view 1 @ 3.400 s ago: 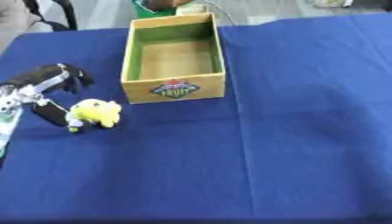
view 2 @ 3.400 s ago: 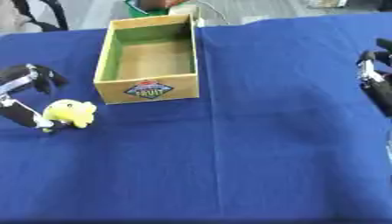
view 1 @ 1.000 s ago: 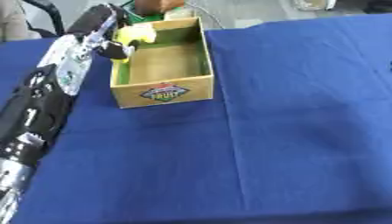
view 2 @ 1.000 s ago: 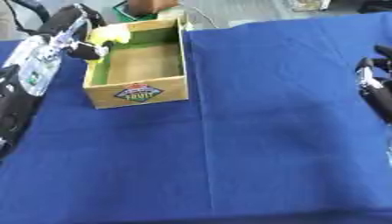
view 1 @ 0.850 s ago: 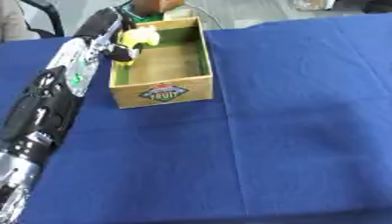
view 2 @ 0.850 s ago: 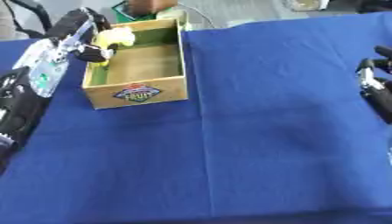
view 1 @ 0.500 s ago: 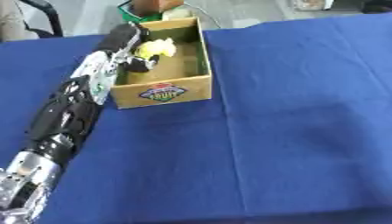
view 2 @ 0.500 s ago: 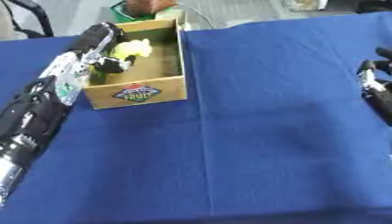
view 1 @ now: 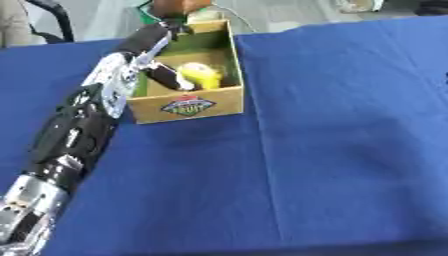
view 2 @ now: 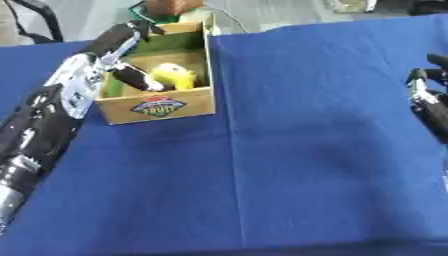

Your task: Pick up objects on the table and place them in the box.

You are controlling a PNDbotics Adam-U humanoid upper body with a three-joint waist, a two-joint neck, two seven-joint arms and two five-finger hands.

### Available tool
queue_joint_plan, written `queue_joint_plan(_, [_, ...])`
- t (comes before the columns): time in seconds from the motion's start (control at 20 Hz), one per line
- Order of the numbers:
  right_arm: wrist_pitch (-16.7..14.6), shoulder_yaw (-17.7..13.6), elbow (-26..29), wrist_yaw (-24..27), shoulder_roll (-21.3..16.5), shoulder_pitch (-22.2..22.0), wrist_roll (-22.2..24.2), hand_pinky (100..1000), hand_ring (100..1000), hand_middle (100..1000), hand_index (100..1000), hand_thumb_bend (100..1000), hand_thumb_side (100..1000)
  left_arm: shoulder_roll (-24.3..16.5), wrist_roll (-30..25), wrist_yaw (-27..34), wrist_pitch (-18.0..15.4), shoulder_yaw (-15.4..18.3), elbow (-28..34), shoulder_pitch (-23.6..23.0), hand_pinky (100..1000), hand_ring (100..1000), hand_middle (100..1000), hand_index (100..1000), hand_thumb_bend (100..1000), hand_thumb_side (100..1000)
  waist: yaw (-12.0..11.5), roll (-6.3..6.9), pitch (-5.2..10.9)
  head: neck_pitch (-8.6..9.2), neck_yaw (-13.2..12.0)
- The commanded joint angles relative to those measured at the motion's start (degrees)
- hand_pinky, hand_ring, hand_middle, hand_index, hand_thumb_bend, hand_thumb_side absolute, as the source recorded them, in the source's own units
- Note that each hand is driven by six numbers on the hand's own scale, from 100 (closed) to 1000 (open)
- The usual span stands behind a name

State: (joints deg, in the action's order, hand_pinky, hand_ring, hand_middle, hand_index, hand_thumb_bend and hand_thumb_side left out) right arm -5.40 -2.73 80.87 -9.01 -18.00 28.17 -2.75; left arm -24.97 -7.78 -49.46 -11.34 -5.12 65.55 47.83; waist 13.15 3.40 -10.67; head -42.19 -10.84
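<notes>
A yellow soft toy (view 1: 200,75) lies inside the cardboard box (view 1: 188,106), near its front wall; the box has a green lining and a fruit label. My left arm stretches from the lower left over the box's left wall. My left hand (view 1: 163,74) is down inside the box, with a straight dark finger lying against the toy's left side. My right hand (view 2: 429,102) rests open at the right edge of the right eye view, fingers up, holding nothing.
A blue cloth (view 1: 332,150) covers the table. Behind the box stand a brown object on something green (view 1: 175,7) and a cable. A dark chair (view 1: 52,15) shows at the far left.
My left hand has carried the yellow toy from above the box's far left rim down into the box, where the toy now lies. The right hand has stayed put.
</notes>
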Motion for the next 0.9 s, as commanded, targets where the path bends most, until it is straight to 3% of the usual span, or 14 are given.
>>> queue_joint_plan(0.05, [0.0, -0.8, 0.7, 0.2, -1.5, 0.6, -0.4, 742, 906, 669, 912, 100, 546, -4.0, 1.0, 4.6, 1.8, 1.8, 9.3, -1.3, 727, 731, 784, 858, 1000, 402, -0.4, -0.3, 0.72, 0.59, 0.6])
queue_joint_plan(0.15, [0.0, -1.0, 0.7, 0.1, -1.7, 0.5, -0.7, 742, 906, 669, 912, 100, 544, -5.7, 3.4, 8.7, 4.5, 3.0, 14.5, -4.3, 681, 671, 734, 817, 966, 445, -0.9, -0.33, 0.63, 0.7, 1.0])
queue_joint_plan(0.35, [0.1, -1.4, 0.8, 0.2, -1.9, 0.4, -1.0, 742, 906, 669, 912, 100, 545, -7.2, 8.8, 20.7, 10.3, 6.2, 22.2, -12.8, 638, 612, 681, 773, 902, 406, -2.3, -0.31, 0.36, 1.08, 1.7])
queue_joint_plan(0.55, [0.2, -1.6, 1.0, 0.2, -2.1, 0.4, -1.3, 742, 905, 668, 913, 100, 545, -5.0, 13.8, 36.5, 11.9, 9.8, 27.7, -21.9, 614, 580, 644, 747, 774, 378, -3.4, -0.29, 0.04, 1.33, 2.3])
queue_joint_plan(0.65, [0.2, -1.8, 1.0, 0.3, -2.2, 0.4, -1.5, 742, 905, 668, 913, 100, 545, -3.2, 15.7, 42.2, 12.4, 11.4, 29.4, -25.5, 613, 579, 643, 745, 755, 369, -3.7, -0.29, -0.04, 1.44, 2.5])
queue_joint_plan(0.9, [0.2, -2.1, 1.2, 0.3, -2.3, 0.4, -1.8, 742, 905, 667, 912, 100, 545, -0.2, 18.6, 46.6, 12.9, 14.3, 32.8, -31.6, 610, 576, 638, 739, 720, 347, -4.3, -0.35, -0.22, 1.52, 2.8])
